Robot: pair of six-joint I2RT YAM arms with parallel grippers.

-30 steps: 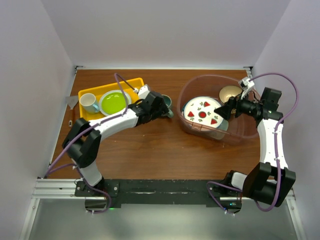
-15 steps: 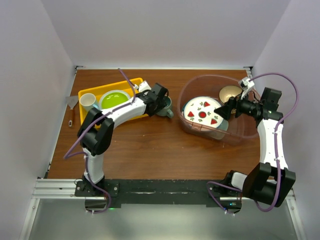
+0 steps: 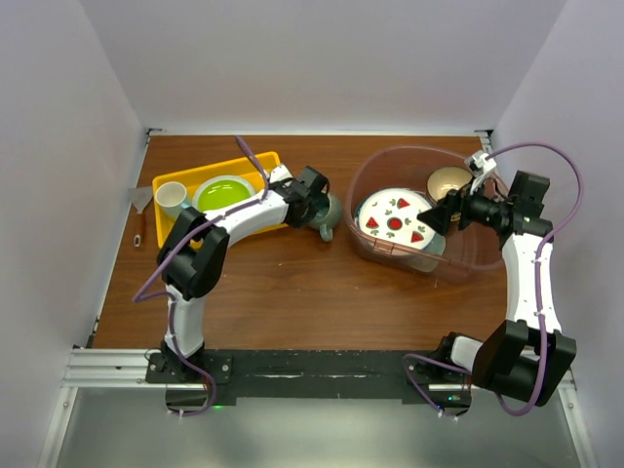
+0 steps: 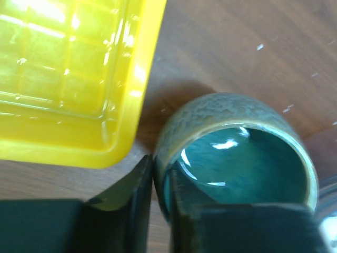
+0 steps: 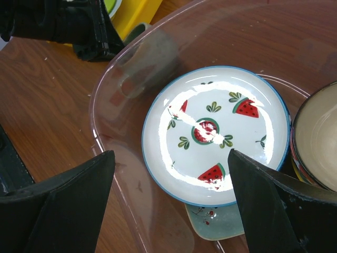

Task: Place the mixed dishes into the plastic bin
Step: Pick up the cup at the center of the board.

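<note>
Your left gripper (image 4: 160, 174) pinches the rim of the grey-green mug (image 4: 237, 153), which is tipped over just beside the yellow tray (image 4: 126, 105). Your right gripper (image 5: 168, 158) hangs wide open over the plastic bin (image 5: 113, 158), which holds a watermelon plate (image 5: 216, 132) atop a mint-green tray (image 5: 216, 221), beside a tan bowl (image 5: 318, 137).

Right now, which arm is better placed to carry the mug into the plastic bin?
Left: the left gripper grips the mug by its wall, one finger inside, one outside. The right gripper hangs open over the bin.
</note>
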